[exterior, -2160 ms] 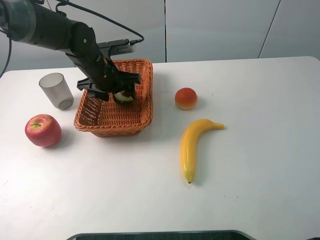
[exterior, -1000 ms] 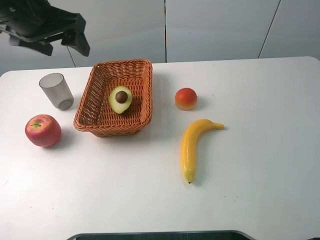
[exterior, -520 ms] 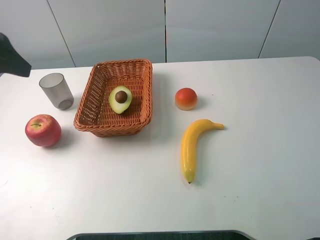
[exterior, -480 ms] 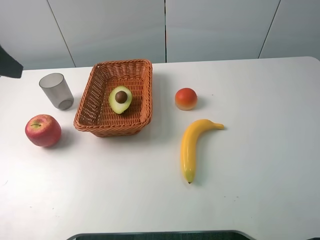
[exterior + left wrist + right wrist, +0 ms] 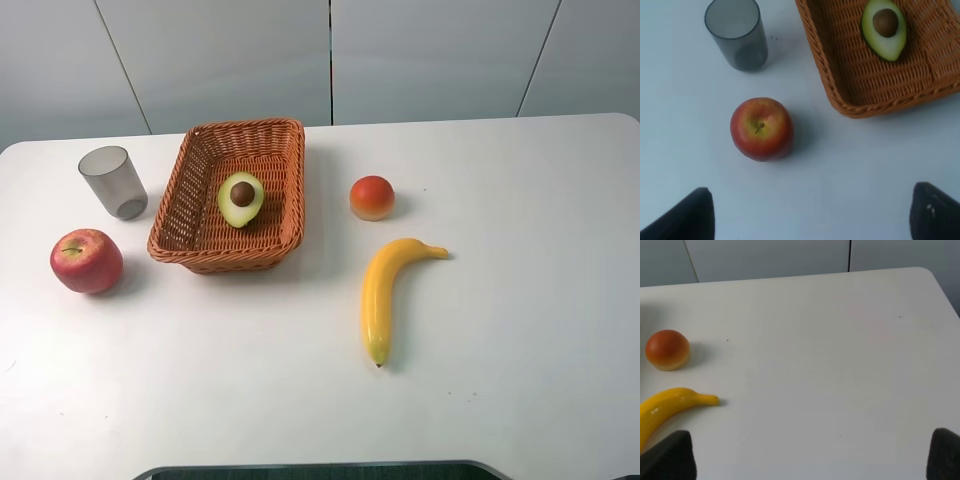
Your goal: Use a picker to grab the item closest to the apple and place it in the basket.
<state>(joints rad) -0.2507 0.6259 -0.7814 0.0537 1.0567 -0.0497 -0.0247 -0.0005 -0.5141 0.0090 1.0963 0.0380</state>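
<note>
On the white desk, the wicker basket holds the avocado half cut face up, well apart from the apple and the grey cup. The avocado looks light, stiff and smooth-skinned, likely slippery, best pinched across its narrower sides. Both hands stand wide apart, gripping nothing.

The basket is rough woven wicker on a smooth, matt white worktop. Beside it, the tumbler looks like translucent grey plastic; the apple and banana are glossy.
</note>
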